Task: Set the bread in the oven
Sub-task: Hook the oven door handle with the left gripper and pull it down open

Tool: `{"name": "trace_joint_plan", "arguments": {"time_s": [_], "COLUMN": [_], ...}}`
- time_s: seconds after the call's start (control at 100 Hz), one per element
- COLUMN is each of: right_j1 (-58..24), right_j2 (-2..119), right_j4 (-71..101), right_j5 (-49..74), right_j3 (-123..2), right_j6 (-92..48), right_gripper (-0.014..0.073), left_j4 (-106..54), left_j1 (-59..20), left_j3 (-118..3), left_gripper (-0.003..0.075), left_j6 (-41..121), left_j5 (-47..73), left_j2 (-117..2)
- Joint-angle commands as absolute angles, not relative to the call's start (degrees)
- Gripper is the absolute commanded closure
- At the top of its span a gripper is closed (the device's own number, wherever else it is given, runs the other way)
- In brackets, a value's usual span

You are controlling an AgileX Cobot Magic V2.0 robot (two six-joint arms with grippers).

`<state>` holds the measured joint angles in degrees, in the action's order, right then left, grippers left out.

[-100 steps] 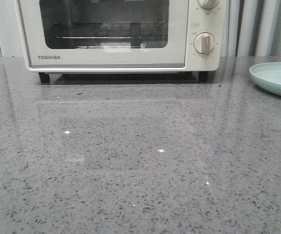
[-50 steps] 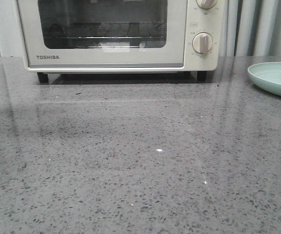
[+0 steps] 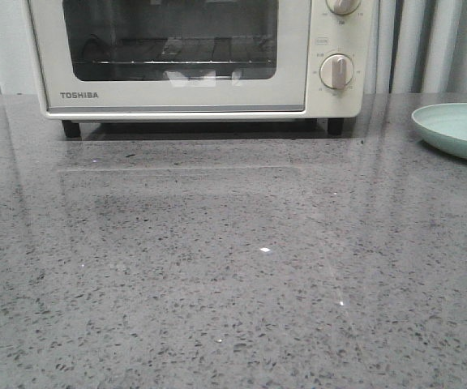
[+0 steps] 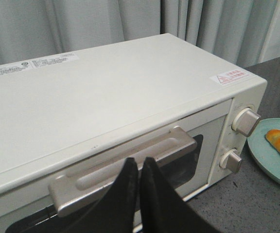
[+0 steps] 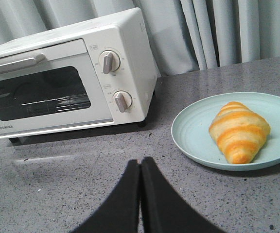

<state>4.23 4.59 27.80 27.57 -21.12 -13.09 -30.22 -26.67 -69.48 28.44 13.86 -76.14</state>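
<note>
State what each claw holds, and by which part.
Nothing. The left claw is shut, empty, near the oven handle; the right claw is shut, empty.

Dark shadow on countertop [image 3: 217, 267] appeared, window reflection shifted

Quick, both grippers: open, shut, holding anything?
Left gripper: shut, empty, just in front of the oven door handle.
Right gripper: shut, empty; bread untouched on its plate.

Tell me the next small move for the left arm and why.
Probably open the left tool and lower it onto the door handle. The oven door is shut, the bread lies on the plate, and the tool is closed just above the handle.
</note>
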Motion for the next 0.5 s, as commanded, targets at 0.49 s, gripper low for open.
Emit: {"name": "trace_joint_plan", "arguments": {"time_s": [0.49], "right_j1": [4.2], "right_j2": [5.9], "right_j4": [27.9], "right_j5": [23.9], "right_j3": [-23.2], "right_j6": [-13.9], "right_gripper": [0.0641], "left_j4": [-30.8], "left_j1": [-27.1], "left_j3": [-76.5], "left_gripper": [0.0741], "left_j6": [28.6], "left_j5": [9.8], "left_j2": [-84.9]}}
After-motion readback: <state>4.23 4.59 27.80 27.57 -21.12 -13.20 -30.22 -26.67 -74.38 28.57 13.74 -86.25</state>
